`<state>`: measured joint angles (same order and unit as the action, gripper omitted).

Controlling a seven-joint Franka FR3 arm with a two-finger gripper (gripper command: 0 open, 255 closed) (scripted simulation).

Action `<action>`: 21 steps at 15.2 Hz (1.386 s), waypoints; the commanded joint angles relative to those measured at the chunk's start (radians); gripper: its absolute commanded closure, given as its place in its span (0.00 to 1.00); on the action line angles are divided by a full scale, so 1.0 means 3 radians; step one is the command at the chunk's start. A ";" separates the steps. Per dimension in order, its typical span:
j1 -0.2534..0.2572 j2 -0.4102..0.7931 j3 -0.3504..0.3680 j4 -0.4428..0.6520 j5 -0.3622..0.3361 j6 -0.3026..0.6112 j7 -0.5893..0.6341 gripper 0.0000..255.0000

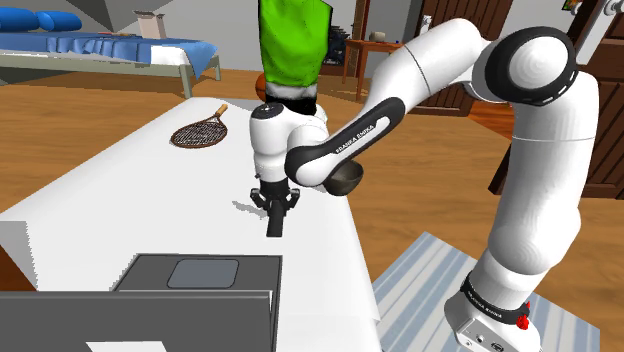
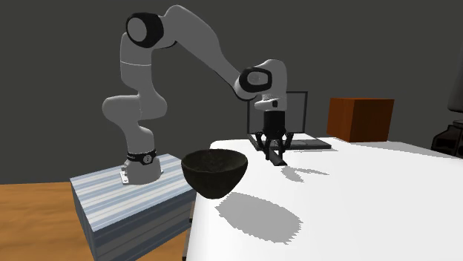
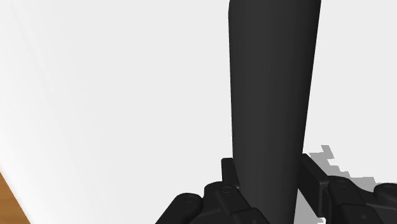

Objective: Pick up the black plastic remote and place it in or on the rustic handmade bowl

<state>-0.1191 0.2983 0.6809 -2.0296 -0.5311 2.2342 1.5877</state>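
The black remote [image 1: 275, 222] is a long dark bar on the white table [image 1: 150, 200]. My gripper [image 1: 274, 200] comes straight down on its near end and is shut on it. In the wrist view both fingers [image 3: 229, 173] press the sides of the remote [image 3: 270, 89], which runs away from the hand over the white surface. I cannot tell whether it is lifted off the table. The dark, rough bowl [image 2: 214, 172] stands at the table's edge, close beside the gripper [image 2: 272, 148] on the second exterior view's left. In the shoulder view the bowl [image 1: 347, 180] peeks out behind my forearm.
A brown racket [image 1: 200, 132] lies farther back on the table. A bright green object [image 1: 293, 40] stands behind the arm. A dark grey laptop [image 1: 200, 275] sits at the table's near end. A brown cabinet [image 2: 361, 119] stands beyond the table.
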 commanded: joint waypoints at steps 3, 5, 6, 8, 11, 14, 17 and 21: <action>-0.0038 -0.0110 0.0049 0.0050 0.0124 -0.0117 -0.0105 1.00; -0.0056 -0.0165 0.0072 0.0079 0.0186 -0.0178 -0.0157 1.00; -0.0064 -0.0192 0.0082 0.0094 0.0216 -0.0210 -0.0183 1.00; -0.0079 -0.0245 0.0101 0.0128 0.0274 -0.0274 -0.0233 1.00; -0.0099 -0.0319 0.0125 0.0184 0.0357 -0.0372 -0.0305 1.00; -0.0116 -0.0387 0.0145 0.0248 0.0432 -0.0474 -0.0373 1.00; -0.0129 -0.0449 0.0161 0.0319 0.0501 -0.0579 -0.0438 1.00; -0.0142 -0.0521 0.0177 0.0425 0.0582 -0.0725 -0.0517 1.00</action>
<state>-0.1608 0.1475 0.7328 -1.9092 -0.3625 2.0270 1.4386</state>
